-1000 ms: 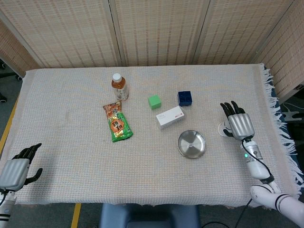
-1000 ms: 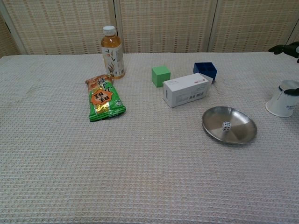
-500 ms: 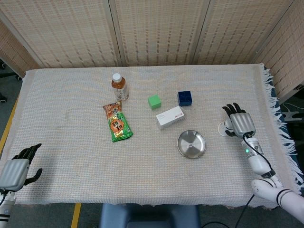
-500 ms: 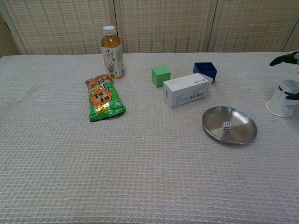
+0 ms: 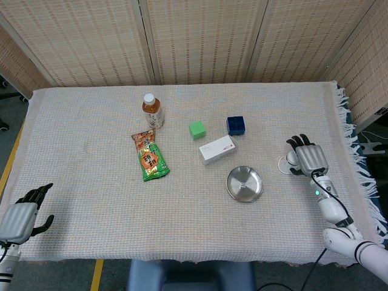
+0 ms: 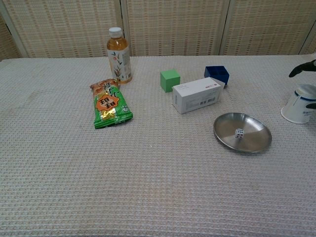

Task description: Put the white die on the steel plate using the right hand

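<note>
Since the earlier frames the right hand (image 5: 309,159) has drawn back toward the right frame edge, empty with fingers spread, beside a white cup (image 6: 298,104). The white die (image 6: 239,133) lies inside the steel plate (image 6: 256,139), right of centre. The left hand (image 5: 21,215) rests at lower left, open and empty.

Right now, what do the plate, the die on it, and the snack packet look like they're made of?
Plate: looks like brushed steel, grey with a soft sheen.
Die: white with dark pips, probably hard plastic, too small to be sure.
Snack packet: glossy printed plastic film, judging by crinkles and highlights.
</note>
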`<action>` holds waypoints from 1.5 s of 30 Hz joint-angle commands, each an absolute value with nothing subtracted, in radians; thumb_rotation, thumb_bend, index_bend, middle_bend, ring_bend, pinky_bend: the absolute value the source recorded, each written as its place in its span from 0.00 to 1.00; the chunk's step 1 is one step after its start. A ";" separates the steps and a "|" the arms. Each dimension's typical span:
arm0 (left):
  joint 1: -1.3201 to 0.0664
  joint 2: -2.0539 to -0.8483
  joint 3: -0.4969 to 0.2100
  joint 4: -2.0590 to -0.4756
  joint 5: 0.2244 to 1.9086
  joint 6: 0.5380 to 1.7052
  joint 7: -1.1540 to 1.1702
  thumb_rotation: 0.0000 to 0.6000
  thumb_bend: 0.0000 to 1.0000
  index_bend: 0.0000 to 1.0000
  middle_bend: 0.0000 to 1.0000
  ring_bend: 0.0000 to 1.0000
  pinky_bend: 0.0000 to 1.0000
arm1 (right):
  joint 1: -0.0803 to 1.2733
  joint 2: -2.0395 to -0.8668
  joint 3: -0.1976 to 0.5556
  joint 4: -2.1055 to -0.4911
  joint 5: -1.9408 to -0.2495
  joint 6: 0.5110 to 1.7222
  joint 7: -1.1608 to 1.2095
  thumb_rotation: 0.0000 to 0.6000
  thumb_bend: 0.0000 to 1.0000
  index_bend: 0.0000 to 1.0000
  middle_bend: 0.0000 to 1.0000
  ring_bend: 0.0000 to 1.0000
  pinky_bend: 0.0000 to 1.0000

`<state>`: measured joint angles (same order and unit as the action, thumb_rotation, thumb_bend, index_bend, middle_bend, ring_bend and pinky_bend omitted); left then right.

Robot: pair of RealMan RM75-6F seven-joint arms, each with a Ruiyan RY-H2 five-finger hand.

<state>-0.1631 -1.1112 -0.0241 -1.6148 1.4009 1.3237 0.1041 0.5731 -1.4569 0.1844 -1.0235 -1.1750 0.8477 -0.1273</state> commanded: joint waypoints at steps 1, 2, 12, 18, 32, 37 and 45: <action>-0.164 -1.111 -0.022 -1.617 1.404 1.322 0.105 1.00 0.35 0.09 0.14 0.16 0.37 | 0.577 -1.463 0.181 -1.003 -1.158 0.816 -0.125 1.00 0.12 0.21 0.16 0.08 0.37; -0.164 -1.110 -0.022 -1.617 1.405 1.322 0.105 1.00 0.35 0.09 0.14 0.16 0.37 | 0.579 -1.465 0.179 -0.997 -1.157 0.809 -0.121 1.00 0.12 0.21 0.16 0.08 0.37; -0.165 -1.110 -0.022 -1.618 1.399 1.319 0.107 1.00 0.35 0.09 0.14 0.16 0.37 | 0.581 -1.487 0.169 -0.965 -1.196 0.827 -0.068 1.00 0.20 0.33 0.25 0.19 0.48; -0.165 -1.110 -0.022 -1.620 1.397 1.318 0.110 1.00 0.35 0.09 0.14 0.16 0.37 | 0.573 -1.503 0.169 -0.946 -1.232 0.882 -0.031 1.00 0.24 0.45 0.36 0.32 0.55; -0.168 -1.110 -0.021 -1.624 1.394 1.311 0.120 1.00 0.35 0.09 0.14 0.16 0.37 | 0.556 -1.350 0.117 -1.351 -1.411 0.994 0.080 1.00 0.25 0.50 0.41 0.38 0.61; -0.165 -1.107 -0.020 -1.626 1.397 1.318 0.114 1.00 0.35 0.09 0.14 0.16 0.37 | 0.593 -1.329 0.106 -1.438 -1.428 0.935 0.074 1.00 0.25 0.50 0.41 0.38 0.61; -0.164 -1.102 -0.022 -1.624 1.393 1.317 0.094 1.00 0.35 0.09 0.14 0.16 0.37 | 0.620 -1.428 0.102 -1.367 -1.401 0.910 0.004 1.00 0.25 0.50 0.41 0.38 0.61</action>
